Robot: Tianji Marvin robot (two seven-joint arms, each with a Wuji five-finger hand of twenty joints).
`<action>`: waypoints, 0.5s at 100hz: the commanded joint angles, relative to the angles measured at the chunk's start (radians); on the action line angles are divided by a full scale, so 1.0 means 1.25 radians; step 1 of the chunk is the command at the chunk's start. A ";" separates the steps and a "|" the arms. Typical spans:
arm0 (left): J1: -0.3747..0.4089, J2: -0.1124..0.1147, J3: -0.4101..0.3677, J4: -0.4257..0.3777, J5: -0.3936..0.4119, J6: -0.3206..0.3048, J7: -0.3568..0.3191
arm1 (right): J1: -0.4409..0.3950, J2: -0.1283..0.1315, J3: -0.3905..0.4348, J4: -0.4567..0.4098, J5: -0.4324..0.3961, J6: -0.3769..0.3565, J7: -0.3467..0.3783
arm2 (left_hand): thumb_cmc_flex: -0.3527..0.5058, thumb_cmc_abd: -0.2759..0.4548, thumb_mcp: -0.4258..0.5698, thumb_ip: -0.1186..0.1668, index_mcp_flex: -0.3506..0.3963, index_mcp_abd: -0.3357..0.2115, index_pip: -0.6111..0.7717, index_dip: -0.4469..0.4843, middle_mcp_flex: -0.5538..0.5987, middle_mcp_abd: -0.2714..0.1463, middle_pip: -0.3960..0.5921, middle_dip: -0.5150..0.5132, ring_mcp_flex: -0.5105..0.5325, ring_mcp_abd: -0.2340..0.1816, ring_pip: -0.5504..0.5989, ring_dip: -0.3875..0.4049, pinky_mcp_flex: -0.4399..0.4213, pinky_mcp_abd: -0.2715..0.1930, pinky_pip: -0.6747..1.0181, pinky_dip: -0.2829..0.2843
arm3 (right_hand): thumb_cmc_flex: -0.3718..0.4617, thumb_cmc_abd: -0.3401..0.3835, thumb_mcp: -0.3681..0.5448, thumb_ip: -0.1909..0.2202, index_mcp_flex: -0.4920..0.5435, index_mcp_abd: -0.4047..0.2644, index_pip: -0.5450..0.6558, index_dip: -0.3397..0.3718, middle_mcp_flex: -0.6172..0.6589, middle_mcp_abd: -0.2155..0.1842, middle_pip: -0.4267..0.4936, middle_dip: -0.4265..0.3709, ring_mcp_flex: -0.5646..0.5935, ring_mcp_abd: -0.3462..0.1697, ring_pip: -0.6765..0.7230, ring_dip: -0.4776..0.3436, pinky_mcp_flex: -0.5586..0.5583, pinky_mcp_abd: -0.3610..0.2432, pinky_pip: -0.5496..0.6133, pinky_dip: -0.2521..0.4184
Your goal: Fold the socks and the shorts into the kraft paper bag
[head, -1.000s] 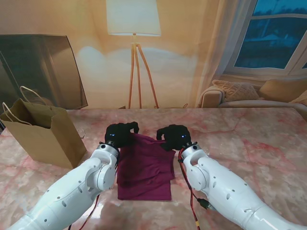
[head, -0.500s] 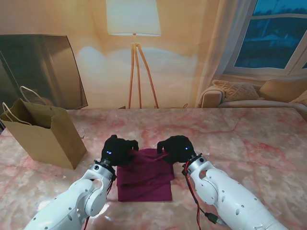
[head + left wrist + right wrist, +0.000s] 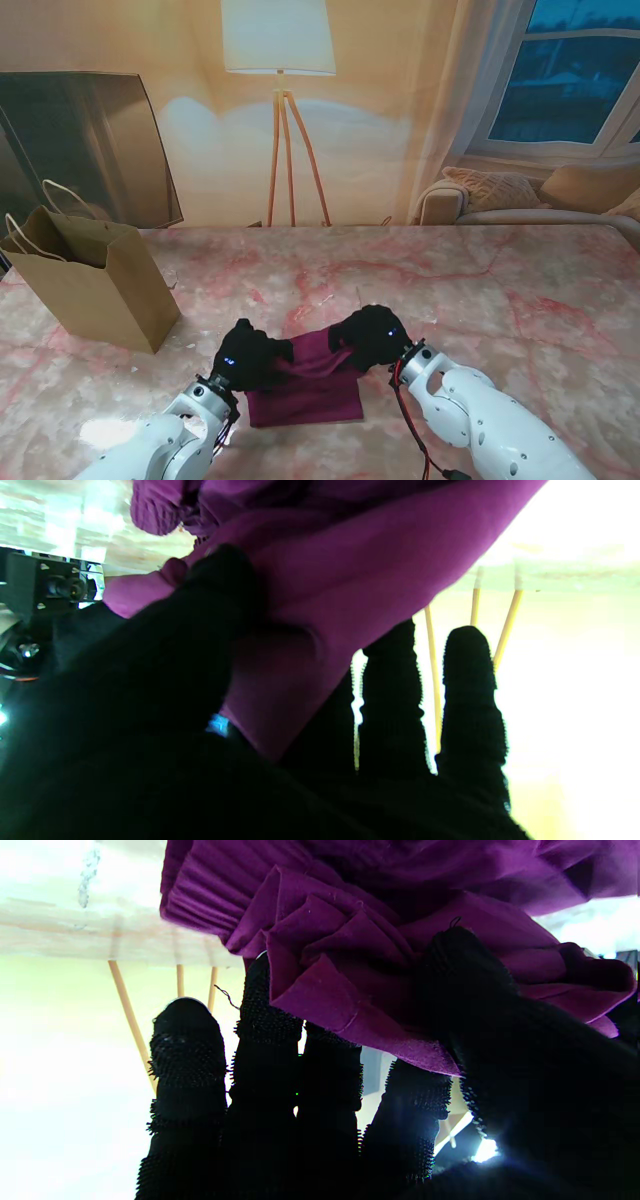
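Where black knit-gloved fingers pinch: each robot hand, left (image 3: 243,356) and right (image 3: 372,337), clamped on soft pleated purple shorts (image 3: 305,392).

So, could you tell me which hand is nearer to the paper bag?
Left. The left hand grips the shorts on the side toward the bag; the right hand grips them on the far side.

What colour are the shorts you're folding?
Deep purple, plain; the shorts show best in the right wrist view.

Stand camera looks down; wrist cameras (close, inverted) share the shorts (image 3: 305,385)
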 commanded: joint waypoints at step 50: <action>0.096 0.014 -0.009 -0.012 0.025 -0.051 0.059 | -0.041 0.012 -0.034 0.017 -0.016 -0.027 -0.032 | 0.005 0.017 0.046 -0.005 0.005 -0.015 0.034 0.019 -0.015 0.006 0.020 0.037 -0.026 0.015 -0.014 0.022 -0.010 0.011 -0.008 0.033 | -0.012 0.026 0.045 0.021 -0.003 -0.050 0.008 0.028 -0.008 -0.030 -0.015 0.019 -0.028 -0.038 -0.009 0.019 -0.024 -0.025 -0.011 0.013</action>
